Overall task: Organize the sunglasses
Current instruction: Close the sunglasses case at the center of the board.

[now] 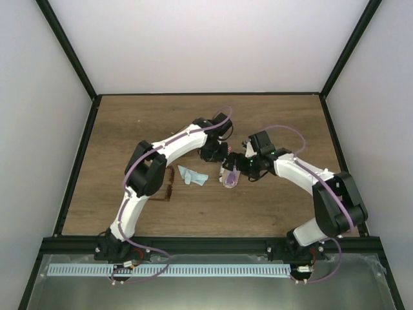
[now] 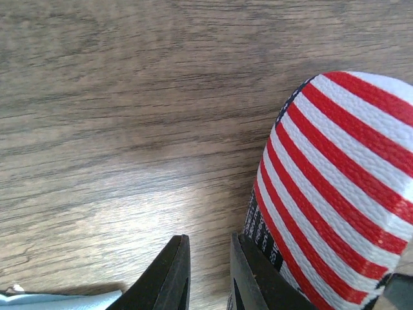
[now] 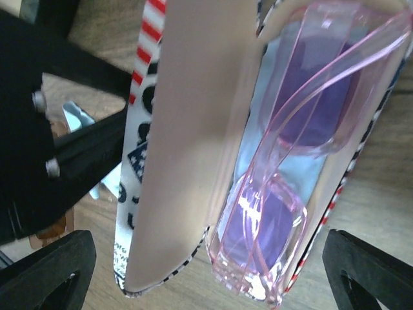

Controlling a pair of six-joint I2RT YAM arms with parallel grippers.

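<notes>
Your wooden tabletop (image 1: pixel 129 123) sat between white walls (image 1: pixel 206 39). The brown sunglasses (image 1: pixel 170 184) lay left of centre, beside a blue cloth (image 1: pixel 193 175). Your right wrist view showed pink sunglasses (image 3: pixel 284 194) inside the open striped case (image 3: pixel 193 129), with the right gripper (image 3: pixel 206 271) spread wide astride it. The left gripper (image 2: pixel 206 242) stood narrow and empty against the case.

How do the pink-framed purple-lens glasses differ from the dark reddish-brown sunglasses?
Colour: the pink-framed purple-lens glasses are clear pink plastic, while the dark reddish-brown sunglasses look thin and dark.
Place: the pink pair lies inside the open red-and-white striped case, and the brown pair lies on the bare wooden table.
Shared: both lie unheld.
</notes>
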